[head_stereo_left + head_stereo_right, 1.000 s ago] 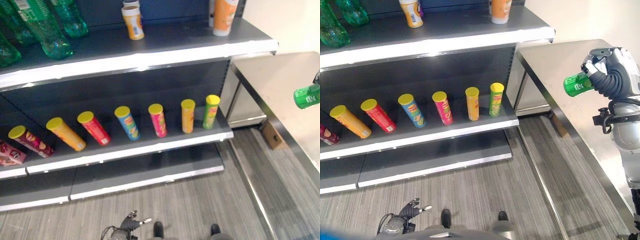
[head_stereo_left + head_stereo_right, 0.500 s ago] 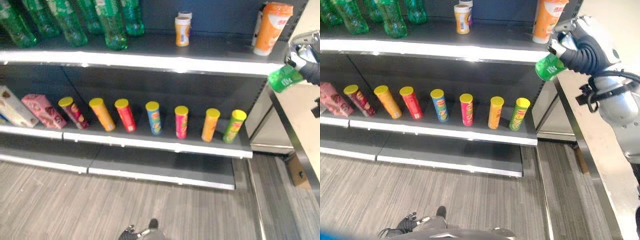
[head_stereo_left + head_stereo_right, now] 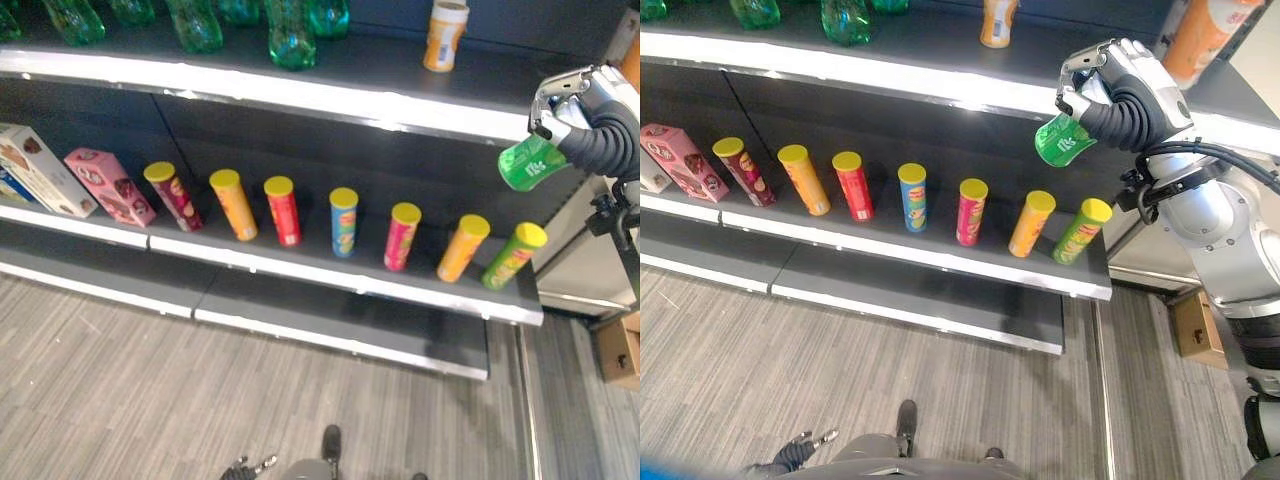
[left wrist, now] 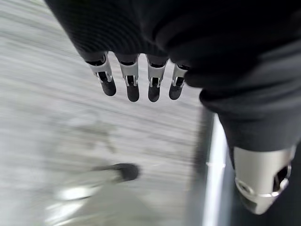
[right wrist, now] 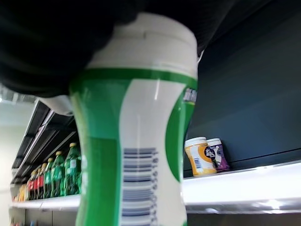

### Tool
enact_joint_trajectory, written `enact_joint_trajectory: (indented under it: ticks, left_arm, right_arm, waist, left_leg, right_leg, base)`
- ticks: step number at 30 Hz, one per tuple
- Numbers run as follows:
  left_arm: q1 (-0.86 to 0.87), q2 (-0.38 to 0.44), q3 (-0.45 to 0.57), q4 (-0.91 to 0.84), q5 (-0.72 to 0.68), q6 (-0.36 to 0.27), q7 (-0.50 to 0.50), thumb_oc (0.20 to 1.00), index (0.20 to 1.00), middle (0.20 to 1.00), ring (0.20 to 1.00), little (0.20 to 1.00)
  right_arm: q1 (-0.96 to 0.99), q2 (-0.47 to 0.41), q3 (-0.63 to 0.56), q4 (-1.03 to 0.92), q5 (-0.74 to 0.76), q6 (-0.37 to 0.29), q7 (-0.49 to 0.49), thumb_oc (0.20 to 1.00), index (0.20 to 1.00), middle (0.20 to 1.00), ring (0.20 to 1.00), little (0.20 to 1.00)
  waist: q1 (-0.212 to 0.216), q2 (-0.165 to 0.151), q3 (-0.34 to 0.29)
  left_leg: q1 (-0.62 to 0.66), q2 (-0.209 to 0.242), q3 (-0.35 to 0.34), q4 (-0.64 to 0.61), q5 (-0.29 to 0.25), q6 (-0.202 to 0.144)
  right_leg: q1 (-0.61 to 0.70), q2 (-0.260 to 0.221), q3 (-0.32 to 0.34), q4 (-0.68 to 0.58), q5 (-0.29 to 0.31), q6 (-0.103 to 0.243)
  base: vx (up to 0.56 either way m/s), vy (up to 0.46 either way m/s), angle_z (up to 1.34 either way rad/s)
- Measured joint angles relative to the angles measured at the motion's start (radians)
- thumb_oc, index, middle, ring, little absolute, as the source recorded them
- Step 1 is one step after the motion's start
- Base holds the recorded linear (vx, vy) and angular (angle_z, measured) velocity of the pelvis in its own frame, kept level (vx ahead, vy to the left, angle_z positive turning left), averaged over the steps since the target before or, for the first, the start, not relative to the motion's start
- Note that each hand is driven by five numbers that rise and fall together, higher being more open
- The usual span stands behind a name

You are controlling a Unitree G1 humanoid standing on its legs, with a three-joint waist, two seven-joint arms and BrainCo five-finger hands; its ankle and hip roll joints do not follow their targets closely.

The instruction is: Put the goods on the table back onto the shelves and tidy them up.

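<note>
Right hand (image 3: 1118,95) wrapped tight around a green bottle (image 3: 1064,140), held up by the top shelf (image 3: 300,92), left hand (image 4: 136,84) hanging loose, fingers relaxed

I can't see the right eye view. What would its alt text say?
The robot's right hand holds a green container up near the edge of the upper shelf. Below it, a row of yellow-lidded snack tubes stands on a lower shelf.
</note>
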Motion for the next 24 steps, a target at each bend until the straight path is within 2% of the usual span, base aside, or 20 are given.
enact_joint_trajectory:
  ticks: [2,6,8,9,11,13,14,17,18,19,21,23,24]
  left_arm:
    - [-0.015,0.005,-0.001,0.004,0.000,-0.004,0.003,1.000,1.000,1.000,1.000,1.000]
    - [-0.018,0.010,0.000,0.003,0.000,-0.005,0.006,1.000,1.000,1.000,1.000,1.000]
    - [-0.015,0.014,0.001,0.005,0.000,-0.004,0.006,1.000,1.000,1.000,1.000,1.000]
    - [-0.015,0.018,-0.001,0.007,0.003,-0.004,0.006,1.000,1.000,1.000,1.000,1.000]
    - [-0.013,0.024,-0.001,0.004,0.004,-0.005,0.007,1.000,1.000,1.000,1.000,1.000]
    - [-0.018,0.031,-0.003,0.014,0.006,-0.005,0.007,1.000,1.000,1.000,1.000,1.000]
    - [-0.025,0.032,-0.003,0.013,0.005,-0.005,0.007,1.000,1.000,1.000,1.000,1.000]
    - [-0.038,0.041,-0.002,0.010,0.005,-0.006,0.010,1.000,1.000,1.000,1.000,1.000]
    - [-0.048,0.040,-0.002,0.012,0.004,-0.005,0.013,1.000,1.000,1.000,1.000,1.000]
    - [-0.052,0.039,0.001,0.025,0.004,-0.005,0.014,1.000,1.000,1.000,1.000,1.000]
    - [-0.050,0.035,-0.002,0.012,0.004,-0.006,0.014,1.000,1.000,1.000,1.000,1.000]
    - [-0.028,0.028,0.005,0.011,0.004,-0.006,0.016,1.000,1.000,1.000,1.000,1.000]
    - [-0.009,0.024,0.011,0.011,0.004,-0.006,0.019,1.000,1.000,1.000,1.000,1.000]
  right_arm:
    - [-0.016,0.007,0.012,0.014,-0.007,0.003,0.000,0.200,0.200,0.200,0.200,0.200]
    - [-0.083,0.013,0.065,0.034,-0.017,0.022,-0.001,0.200,0.200,0.200,0.200,0.200]
    - [-0.104,0.013,0.103,0.046,-0.037,0.024,-0.001,0.200,0.200,0.200,0.200,0.200]
    - [-0.115,0.012,0.120,0.055,-0.037,0.025,0.000,0.200,0.200,0.200,0.200,0.200]
    - [-0.114,0.012,0.125,0.058,-0.037,0.025,0.004,0.200,0.200,0.200,0.200,0.200]
    - [-0.132,0.010,0.127,0.063,-0.037,0.019,0.004,0.200,0.200,0.200,0.200,0.200]
    - [-0.141,0.010,0.128,0.064,-0.037,0.021,0.004,0.200,0.200,0.200,0.200,0.200]
    - [-0.187,-0.014,0.152,0.063,-0.037,0.021,0.002,0.200,0.200,0.200,0.200,0.200]
    - [-0.199,-0.012,0.169,0.061,-0.037,0.020,0.001,0.200,0.200,0.200,0.200,0.200]
    - [-0.195,-0.017,0.189,0.057,-0.037,0.019,0.005,0.200,0.200,0.200,0.200,0.200]
    - [-0.195,-0.031,0.187,0.065,-0.037,0.025,0.006,0.200,0.200,0.200,0.200,0.200]
    - [-0.196,-0.030,0.188,0.080,-0.037,0.028,0.006,0.200,0.200,0.200,0.200,0.200]
    - [-0.197,-0.038,0.188,0.079,-0.036,0.033,0.007,0.200,0.200,0.200,0.200,0.200]
  waist:
    - [0.000,-0.004,-0.002]
    - [-0.001,-0.006,-0.002]
    - [-0.003,-0.001,-0.002]
    - [-0.004,0.007,0.002]
    - [-0.005,0.005,0.001]
    - [-0.003,-0.007,-0.002]
    - [-0.006,0.008,0.005]
    - [-0.016,0.018,0.018]
    - [-0.016,0.024,0.025]
    - [-0.033,0.027,0.033]
    - [-0.033,0.021,0.036]
    - [-0.025,0.029,0.032]
    - [-0.026,0.028,0.029]
  left_leg:
    - [0.006,-0.007,0.007,0.000,-0.009,0.006]
    - [0.009,0.003,0.040,0.000,-0.015,0.006]
    - [0.020,0.016,0.057,0.000,-0.023,0.003]
    - [0.028,0.036,0.059,-0.001,-0.025,0.014]
    - [0.044,0.041,0.074,0.000,-0.036,0.008]
    - [0.047,0.022,0.073,-0.006,-0.046,0.015]
    - [0.049,0.023,0.062,-0.004,-0.042,0.022]
    - [0.028,0.022,0.019,-0.001,-0.028,0.044]
    - [0.020,0.030,0.007,-0.001,-0.026,0.047]
    - [0.008,0.040,-0.030,-0.005,-0.022,0.034]
    - [0.018,0.033,-0.057,-0.006,-0.024,0.025]
    - [0.018,0.057,-0.070,-0.005,-0.037,-0.006]
    - [0.018,0.071,-0.077,-0.005,-0.042,-0.017]
  right_leg:
    - [-0.005,-0.008,0.004,0.005,0.005,0.015]
    - [-0.028,-0.002,0.020,0.022,0.008,0.023]
    - [-0.054,0.011,0.031,0.074,0.007,0.024]
    - [-0.079,0.018,0.033,0.137,-0.004,0.035]
    - [-0.105,0.017,0.029,0.203,-0.018,0.036]
    - [-0.121,-0.009,0.026,0.232,-0.039,0.037]
    - [-0.132,-0.012,0.027,0.240,-0.054,0.036]
    - [-0.179,0.006,0.055,0.166,-0.057,0.037]
    - [-0.218,0.027,0.086,0.150,-0.040,0.031]
    - [-0.234,0.047,0.123,0.069,0.015,0.041]
    - [-0.222,0.038,0.112,0.058,0.068,0.026]
    - [-0.200,0.056,0.088,0.042,0.090,0.018]
    - [-0.182,0.071,0.077,0.012,0.105,-0.001]
  base:
    - [0.06,0.118,-0.18]
    - [0.07,0.150,-0.29]
    - [0.04,0.101,-0.35]
    - [0.04,0.049,-0.28]
    - [0.08,0.057,-0.21]
    - [0.04,-0.031,-0.08]
    - [0.00,-0.068,-0.01]
    - [0.03,-0.096,0.15]
    - [0.08,-0.093,0.41]
    - [0.10,-0.101,0.65]
    - [0.10,-0.184,0.70]
    - [0.09,-0.163,0.40]
    - [0.07,-0.130,0.30]
